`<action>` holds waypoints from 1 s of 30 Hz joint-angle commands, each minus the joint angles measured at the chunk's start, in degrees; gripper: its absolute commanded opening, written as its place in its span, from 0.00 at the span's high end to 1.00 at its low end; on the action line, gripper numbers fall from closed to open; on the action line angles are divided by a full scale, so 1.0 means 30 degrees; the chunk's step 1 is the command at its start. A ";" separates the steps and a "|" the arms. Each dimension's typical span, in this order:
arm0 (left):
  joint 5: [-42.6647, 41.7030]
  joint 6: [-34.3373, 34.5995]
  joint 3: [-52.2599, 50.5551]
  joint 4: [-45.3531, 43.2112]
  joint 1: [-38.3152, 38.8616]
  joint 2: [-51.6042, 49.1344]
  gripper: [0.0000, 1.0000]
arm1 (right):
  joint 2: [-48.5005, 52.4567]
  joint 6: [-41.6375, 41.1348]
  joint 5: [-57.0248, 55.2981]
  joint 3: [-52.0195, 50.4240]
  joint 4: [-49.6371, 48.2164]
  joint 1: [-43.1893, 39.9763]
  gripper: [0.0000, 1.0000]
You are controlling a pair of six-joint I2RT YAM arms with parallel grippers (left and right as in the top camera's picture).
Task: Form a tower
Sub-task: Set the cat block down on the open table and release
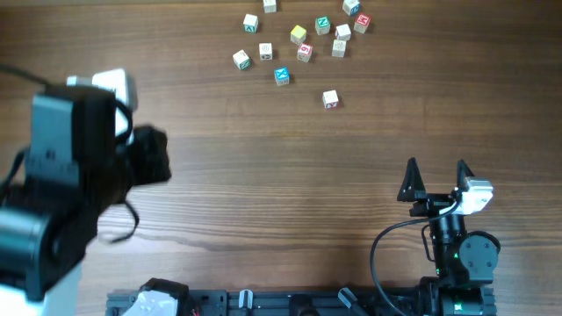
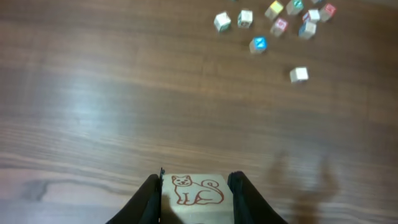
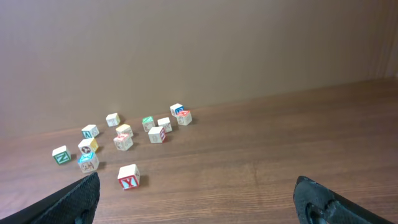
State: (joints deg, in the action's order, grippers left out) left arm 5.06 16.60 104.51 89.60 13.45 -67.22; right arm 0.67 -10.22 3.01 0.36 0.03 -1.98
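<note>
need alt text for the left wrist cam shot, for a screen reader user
The left gripper has its jaws shut on a pale wooden cube bearing a red cat drawing, at bottom centre. Beyond lies a brown wooden table, with loose cubes scattered at the top right.

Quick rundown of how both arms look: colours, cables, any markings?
Both are black. The right arm has a white block by the wrist, a looping black cable beside it, a small green light, and black jaws tapering to points. The left arm has a bulky black housing, a white part on top and a thin black wire. No markings are legible.
</note>
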 commanded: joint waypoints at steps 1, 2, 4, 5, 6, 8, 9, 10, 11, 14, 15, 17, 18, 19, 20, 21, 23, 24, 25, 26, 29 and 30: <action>-0.0117 -0.0240 -0.4503 -0.1166 0.0102 0.1603 0.80 | -0.0131 -0.0146 0.0299 -0.0022 -0.0036 0.0080 0.00; -0.0204 -0.0204 -0.6455 -0.2244 0.0102 0.2113 0.79 | -0.0131 -0.0146 0.0306 -0.0022 -0.0036 0.0080 0.00; -0.0248 0.0481 -1.0112 -0.5122 0.0102 0.2667 0.79 | -0.0131 -0.0146 0.0299 -0.0022 -0.0036 0.0080 0.00; -0.0408 0.1508 -1.2138 -0.7176 0.0102 0.2681 0.78 | -0.0131 -0.0146 0.0306 -0.0022 -0.0036 0.0080 0.00; -0.0743 0.1785 -1.3384 -0.8633 0.0102 0.2528 0.79 | -0.0131 -0.0138 0.0299 -0.0022 -0.0036 0.0080 0.00; -0.2339 0.3592 -1.6232 -1.2794 0.0102 0.1246 0.73 | -0.0131 -0.0146 0.0306 -0.0022 -0.0036 0.0080 0.00; -0.2667 0.4291 -1.6378 -1.3304 0.0102 0.0670 0.77 | -0.0131 -0.0138 0.0299 -0.0022 -0.0036 0.0080 0.00; -0.3067 0.4867 -1.6371 -1.3981 0.0102 -0.0328 0.83 | -0.0131 -0.0153 0.0299 -0.0022 -0.0036 0.0080 0.00; -0.3126 0.4823 -1.6378 -1.4564 0.0102 -0.1122 0.85 | -0.0131 -0.0138 0.0306 -0.0022 -0.0036 0.0080 0.00; -0.2608 0.4342 -1.6371 -1.6123 0.0102 -0.3781 0.79 | -0.0131 -0.0153 0.0306 -0.0022 -0.0036 0.0080 0.00; -0.2608 0.3993 -1.6371 -1.6313 0.0102 -0.4561 0.78 | -0.0131 -0.0138 0.0306 -0.0022 -0.0036 0.0080 0.00; -0.2594 0.2732 -1.6378 -1.6058 0.0109 -0.6207 0.80 | -0.0131 -0.0146 0.0306 -0.0022 -0.0036 0.0080 0.00; -0.2579 0.1880 -1.6378 -1.5956 0.0102 -0.7045 0.78 | -0.0131 -0.0146 0.0306 -0.0022 -0.0036 0.0080 0.00; -0.2426 0.1355 -1.6378 -1.6014 0.0102 -0.7650 0.73 | -0.0131 -0.0146 0.0306 -0.0022 -0.0036 0.0080 0.00; -0.2273 0.0984 -1.6371 -1.6116 0.0102 -0.8116 0.69 | -0.0131 -0.0138 0.0306 -0.0022 -0.0036 0.0080 0.00; -0.1909 0.0648 -1.6378 -1.6356 0.0102 -0.8692 0.67 | -0.0131 -0.0146 0.0306 -0.0022 -0.0036 0.0080 0.00; -0.1668 0.0342 -1.6371 -1.7136 0.0102 -0.9755 0.64 | -0.0131 -0.0146 0.0306 -0.0022 -0.0036 0.0080 0.00; -0.1763 0.0168 -1.6378 -1.7668 0.0109 -1.0229 0.66 | -0.0131 -0.0146 0.0299 -0.0022 -0.0036 0.0080 0.00; -0.1821 0.0066 -1.6371 -1.8251 0.0197 -1.0673 0.70 | -0.0131 -0.0146 0.0306 -0.0022 -0.0036 0.0080 0.00; -0.1464 -0.0051 -1.6371 -1.8331 0.0197 -1.0775 0.73 | -0.0131 -0.0146 0.0299 -0.0022 -0.0036 0.0080 0.00; -0.1770 0.0022 -1.6371 -1.9176 0.0226 -1.0775 0.72 | -0.0131 -0.0146 0.0299 -0.0022 -0.0036 0.0080 0.00; -0.2579 0.0044 -1.6371 -1.9431 0.0357 -1.0783 0.74 | -0.0131 -0.0146 0.0306 -0.0022 -0.0036 0.0080 0.00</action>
State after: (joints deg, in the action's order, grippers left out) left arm -0.47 17.82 55.35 32.91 13.80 -98.50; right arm 0.64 -10.22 3.01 0.36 0.05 -1.98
